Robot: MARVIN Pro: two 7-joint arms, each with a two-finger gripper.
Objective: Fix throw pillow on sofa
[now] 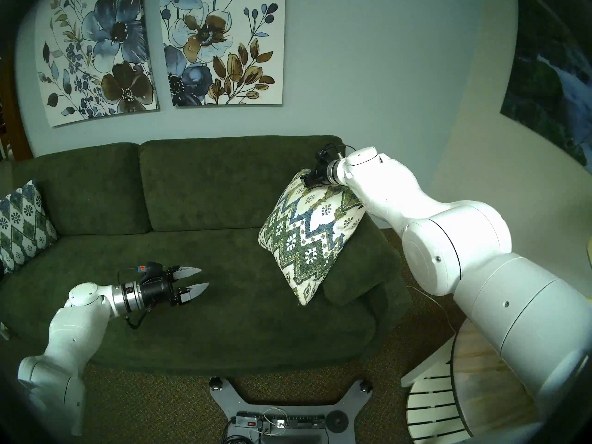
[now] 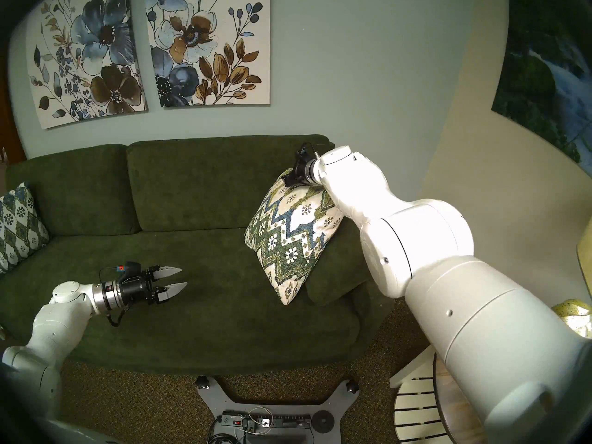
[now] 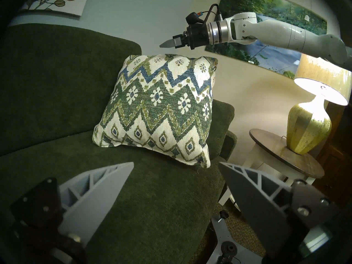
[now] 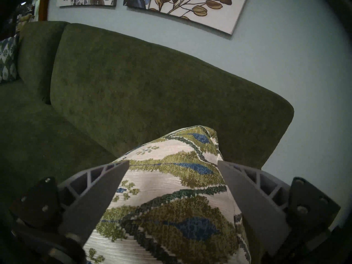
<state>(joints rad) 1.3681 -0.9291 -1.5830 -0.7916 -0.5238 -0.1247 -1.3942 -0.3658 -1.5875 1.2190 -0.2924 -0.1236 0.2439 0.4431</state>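
Observation:
The throw pillow, cream with green and blue zigzags, stands tilted at the right end of the dark green sofa, leaning on the rounded armrest. My right gripper is open at the pillow's top corner. In the right wrist view the pillow fills the gap between the spread fingers. In the left wrist view the right gripper sits just above the pillow's top edge. My left gripper is open and empty, low over the seat, left of the pillow.
A diamond-lattice cushion leans at the sofa's left end. A round side table with a lit lamp stands right of the armrest. My base is on the carpet in front of the sofa. Floral pictures hang above.

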